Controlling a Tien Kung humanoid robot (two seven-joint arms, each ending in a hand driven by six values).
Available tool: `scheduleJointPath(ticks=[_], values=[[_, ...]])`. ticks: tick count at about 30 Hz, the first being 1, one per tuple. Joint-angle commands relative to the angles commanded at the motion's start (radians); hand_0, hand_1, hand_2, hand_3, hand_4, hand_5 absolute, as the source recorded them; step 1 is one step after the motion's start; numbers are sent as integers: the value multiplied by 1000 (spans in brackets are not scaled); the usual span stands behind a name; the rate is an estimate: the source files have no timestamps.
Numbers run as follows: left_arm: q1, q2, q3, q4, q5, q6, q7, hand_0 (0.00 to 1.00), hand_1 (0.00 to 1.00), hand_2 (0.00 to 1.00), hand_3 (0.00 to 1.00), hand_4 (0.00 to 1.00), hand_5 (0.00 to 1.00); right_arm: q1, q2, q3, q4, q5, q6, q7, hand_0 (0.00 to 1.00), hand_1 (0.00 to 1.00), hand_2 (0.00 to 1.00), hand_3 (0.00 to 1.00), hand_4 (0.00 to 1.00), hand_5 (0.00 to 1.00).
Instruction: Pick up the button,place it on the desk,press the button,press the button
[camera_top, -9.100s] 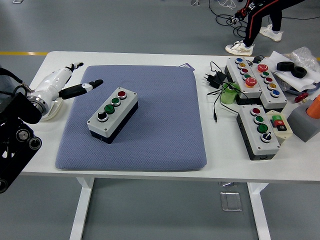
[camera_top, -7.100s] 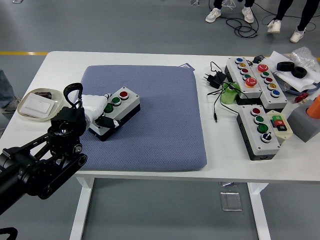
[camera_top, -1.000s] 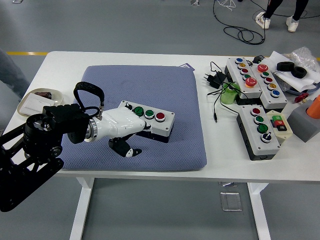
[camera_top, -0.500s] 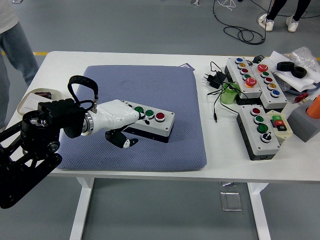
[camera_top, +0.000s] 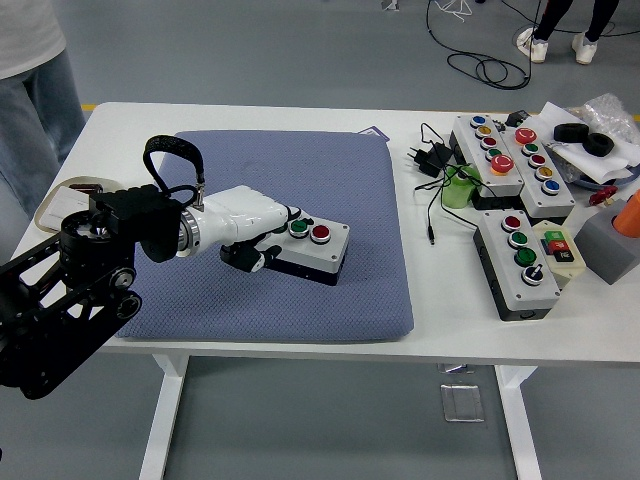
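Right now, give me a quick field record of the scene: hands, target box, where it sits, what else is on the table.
left hand: white hand lying over the left end of the button box, fingers curled onto it
right hand: not in view
button box: grey box lying flat, green button and red button visible
support: blue mat on the white table
other boxes: three button boxes at right, untouched
left side: small tray near the table edge
person: standing at top left, by the table's far corner
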Motion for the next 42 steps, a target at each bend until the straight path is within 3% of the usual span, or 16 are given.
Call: scheduleJointPath(ticks=[6,17,42], values=[[-27,-17,12,56,9,3,-4,113,6,43,937,360,2,4,0,-3,0,2,0,1,642,466,617,561,298,221],[-39,-13,26,113,20,-3,-6,110,4,44,942,374,2,6,0,-2,0,0,0,0,642,465,617,561,298,222],[-72,0,102,115,56,-35,-14,111,6,47,900,393,2,7,-1,1,0,-5,1,-1,643,466,617,561,299,222]])
